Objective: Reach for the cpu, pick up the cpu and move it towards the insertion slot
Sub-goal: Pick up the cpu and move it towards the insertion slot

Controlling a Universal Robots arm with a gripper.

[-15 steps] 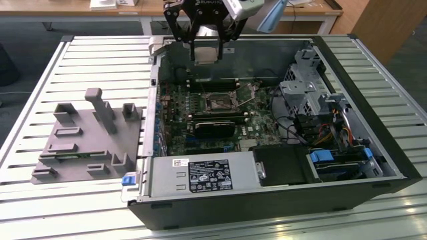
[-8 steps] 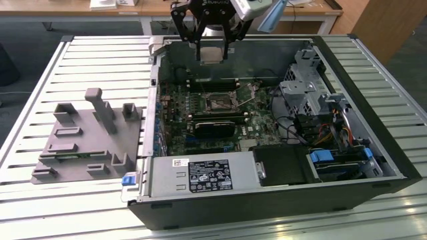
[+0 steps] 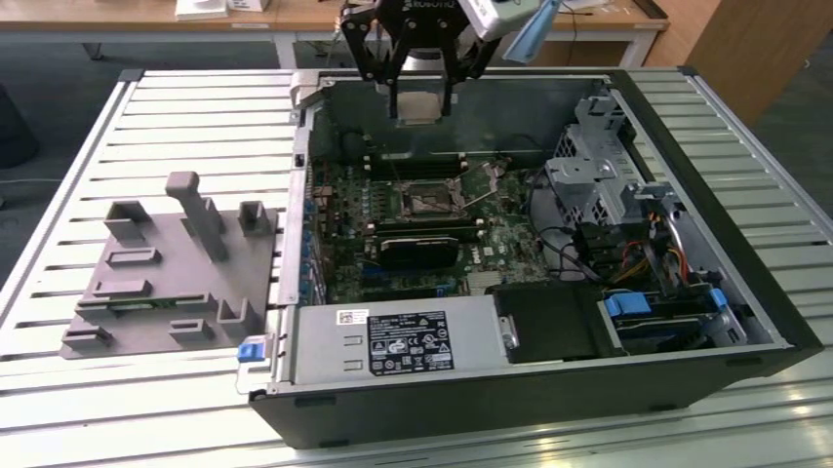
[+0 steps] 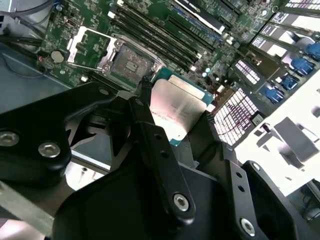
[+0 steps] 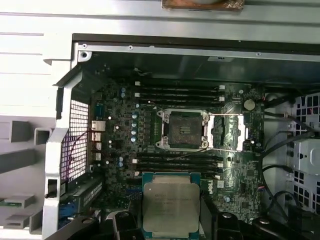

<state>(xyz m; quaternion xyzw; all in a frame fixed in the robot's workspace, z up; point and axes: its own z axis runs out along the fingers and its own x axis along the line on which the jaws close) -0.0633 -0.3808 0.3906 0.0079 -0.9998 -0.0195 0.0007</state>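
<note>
No word or number clear enough to read anywhere except "ROBOTIQ" on the gripper. Printed matter seen, with its place:

- Large dark label (image 3: 408, 343) with white lines of small print and symbols, on the grey power supply (image 3: 326, 351) at the near edge of the open case in the exterior view.
- Small white sticker (image 3: 351, 316) just above that label, at its corner toward the exterior view's left.
- White lettering, right way up and cut off, on the body of the gripper (image 3: 419, 97).
- Faint engraved lines on the metal top of the cpu (image 5: 171, 207) in the first wrist view, too fine to make out.
- Tiny white markings across the motherboard (image 5: 115, 150), illegible.
</note>
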